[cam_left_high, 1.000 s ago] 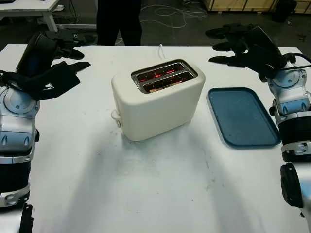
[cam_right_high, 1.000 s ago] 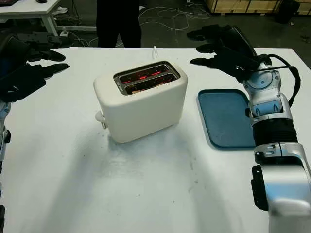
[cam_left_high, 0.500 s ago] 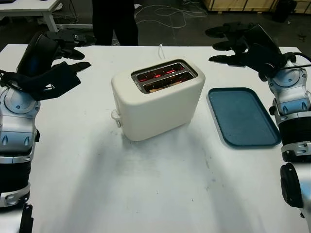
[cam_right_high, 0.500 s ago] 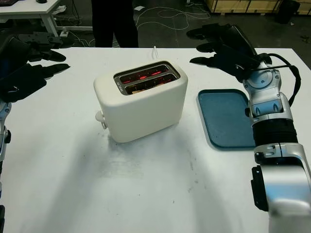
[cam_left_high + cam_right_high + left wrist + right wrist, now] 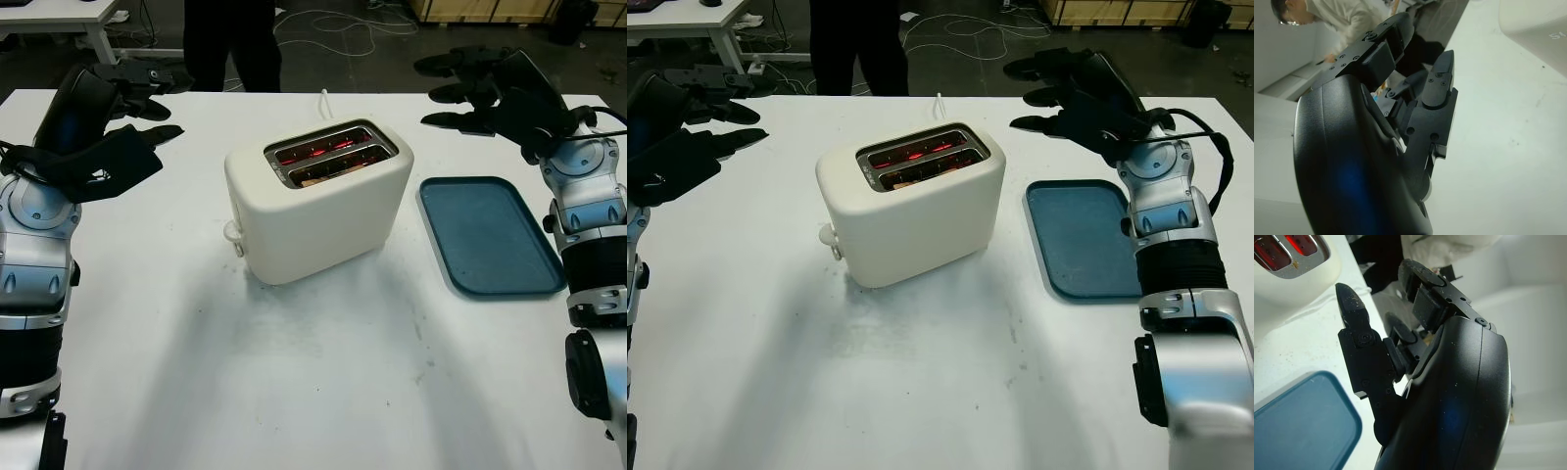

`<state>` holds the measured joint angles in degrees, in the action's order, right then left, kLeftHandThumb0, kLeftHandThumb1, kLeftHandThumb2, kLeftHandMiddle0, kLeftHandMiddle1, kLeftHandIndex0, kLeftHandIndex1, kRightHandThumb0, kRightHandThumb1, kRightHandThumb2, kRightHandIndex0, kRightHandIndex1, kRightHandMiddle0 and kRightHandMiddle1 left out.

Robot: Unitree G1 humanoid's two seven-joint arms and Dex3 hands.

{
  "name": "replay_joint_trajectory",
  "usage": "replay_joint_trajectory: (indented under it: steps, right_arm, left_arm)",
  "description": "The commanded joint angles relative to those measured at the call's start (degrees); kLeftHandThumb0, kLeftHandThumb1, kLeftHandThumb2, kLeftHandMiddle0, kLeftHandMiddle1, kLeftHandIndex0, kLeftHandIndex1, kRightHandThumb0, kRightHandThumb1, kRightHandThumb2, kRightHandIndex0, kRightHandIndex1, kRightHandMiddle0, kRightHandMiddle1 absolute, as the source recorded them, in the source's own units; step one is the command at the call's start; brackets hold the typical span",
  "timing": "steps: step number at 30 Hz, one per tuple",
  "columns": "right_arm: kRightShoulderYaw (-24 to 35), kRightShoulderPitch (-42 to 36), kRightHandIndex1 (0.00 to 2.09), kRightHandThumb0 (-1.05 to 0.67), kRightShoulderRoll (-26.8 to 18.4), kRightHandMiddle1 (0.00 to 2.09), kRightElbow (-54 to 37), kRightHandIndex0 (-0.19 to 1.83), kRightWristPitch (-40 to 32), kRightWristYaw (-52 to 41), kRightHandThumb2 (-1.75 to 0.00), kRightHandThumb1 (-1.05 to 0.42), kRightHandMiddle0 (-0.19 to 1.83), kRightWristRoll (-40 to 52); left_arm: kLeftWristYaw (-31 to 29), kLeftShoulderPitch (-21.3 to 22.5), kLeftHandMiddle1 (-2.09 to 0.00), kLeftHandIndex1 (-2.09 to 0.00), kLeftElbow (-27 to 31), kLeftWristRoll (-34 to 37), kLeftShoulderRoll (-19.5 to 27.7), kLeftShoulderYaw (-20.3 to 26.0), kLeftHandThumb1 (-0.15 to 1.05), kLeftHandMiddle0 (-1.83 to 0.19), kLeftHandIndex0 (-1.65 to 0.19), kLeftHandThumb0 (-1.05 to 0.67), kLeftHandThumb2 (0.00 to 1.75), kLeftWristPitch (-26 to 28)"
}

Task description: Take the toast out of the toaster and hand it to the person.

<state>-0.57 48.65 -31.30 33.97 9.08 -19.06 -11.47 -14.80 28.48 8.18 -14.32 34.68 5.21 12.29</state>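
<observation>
Firstly, left eye view: toaster [image 5: 318, 201] is a cream, smooth, rounded box standing mid-tabletop [image 5: 294, 392], turned at a slant; a small round knob sticks out of its near-left end; a white cord runs from behind it toward the far edge
Slots: two long openings in a shiny metal frame; both glow red inside; toast [image 5: 318, 176] shows as a pale brown strip low in the nearer slot, sunk below the rim
Tray [image 5: 490, 235]: flat, blue-grey, rounded corners, a low raised rim, matte speckled face; it lies just right of the toaster, apart from it
Tabletop: white, matte, faintly scuffed and smudged in front of the toaster
Right eye view: left hand [image 5: 676, 147] hovers over the far-left part of the tabletop, well apart from the toaster; released, holding nothing; black shell on a silver jointed forearm
Right hand [image 5: 1078, 98]: raised beyond the tray's far end, open and empty, fingers pointing toward the toaster
Person [image 5: 852, 44]: dark trouser legs standing at the far edge of the tabletop
Left wrist view: glossy black shell with blocky, screw-studded fingers [image 5: 1440, 93]; a corner of the toaster lies beyond them; a person in a light top stands behind
Right wrist view: black fingers [image 5: 1359, 347] flecked with crumbs or dust, over the tray's rounded corner; a red-lit slot end shows past them
</observation>
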Motion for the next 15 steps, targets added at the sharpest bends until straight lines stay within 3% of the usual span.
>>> replay_joint_trajectory:
  steps: [1,15]
  right_arm:
    - [-0.1,-0.6,0.01,-0.27,-0.1,0.0,-0.3,0.81,0.4,0.3,0.0,-0.78,0.73,0.2]
    - [0.1,-0.3,0.01,-0.28,0.0,0.01,1.3,0.82,2.3,0.1,0.0,-0.78,0.74,0.8]
  left_arm:
    - [-0.2,0.9,-0.59,-0.03,0.1,0.1,-0.1,-0.1,0.92,-0.64,-0.8,-0.19,0.03,0.0]
    - [-0.2,0.9,-0.6,-0.03,0.0,0.3,-0.1,0.0,0.92,-0.64,-0.81,-0.18,0.03,-0.4]
